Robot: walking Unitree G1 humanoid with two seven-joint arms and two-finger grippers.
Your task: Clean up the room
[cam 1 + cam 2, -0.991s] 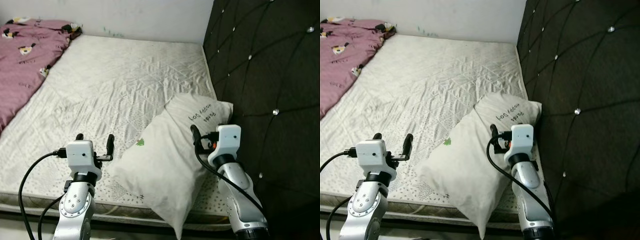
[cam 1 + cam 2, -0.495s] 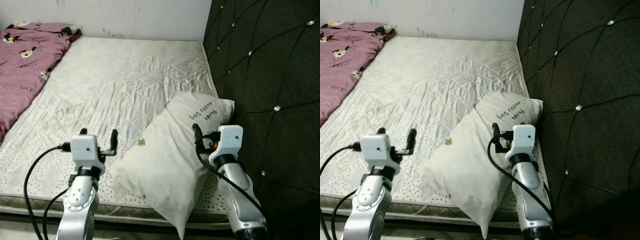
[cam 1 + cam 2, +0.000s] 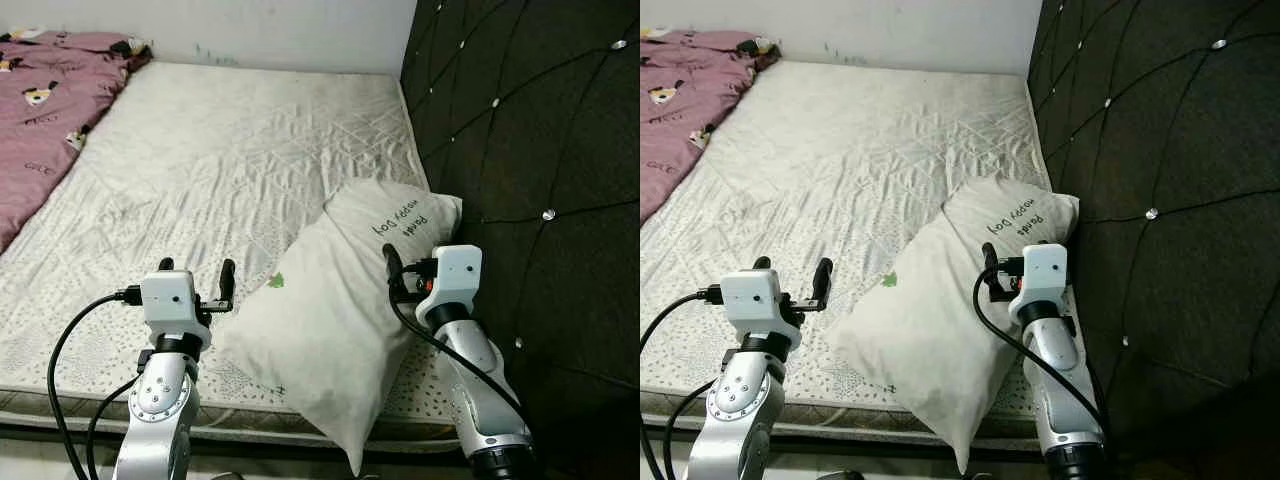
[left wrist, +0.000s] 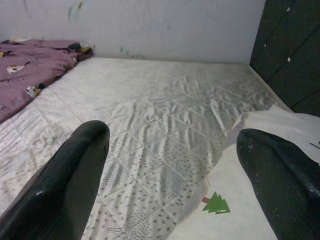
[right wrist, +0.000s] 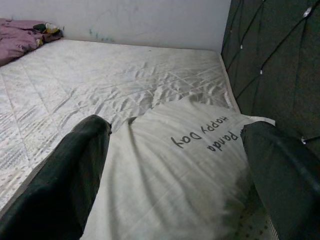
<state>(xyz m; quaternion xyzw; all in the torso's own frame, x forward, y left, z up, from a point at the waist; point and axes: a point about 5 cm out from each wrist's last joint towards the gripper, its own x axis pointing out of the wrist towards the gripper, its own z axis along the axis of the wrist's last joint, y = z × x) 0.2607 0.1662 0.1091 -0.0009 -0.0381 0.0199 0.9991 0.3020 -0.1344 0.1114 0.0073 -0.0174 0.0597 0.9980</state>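
A white pillow (image 3: 330, 320) with black lettering and a small green tree print lies askew at the mattress's near right corner, its top end against the headboard and its bottom corner hanging over the bed edge. My left gripper (image 3: 196, 272) hovers open just left of the pillow, over the mattress. My right gripper (image 5: 175, 127) is open above the pillow's right part, close to the headboard, with the lettering between its fingers (image 5: 85, 160). Neither gripper holds anything.
The bare quilted mattress (image 3: 230, 150) stretches back to a white wall. A pink patterned blanket (image 3: 40, 90) lies bunched along its far left. A dark tufted headboard (image 3: 520, 130) stands along the right side.
The head view has shifted a little. My left gripper has edged slightly toward the pillow. Both grippers stay open and the pillow has not moved.
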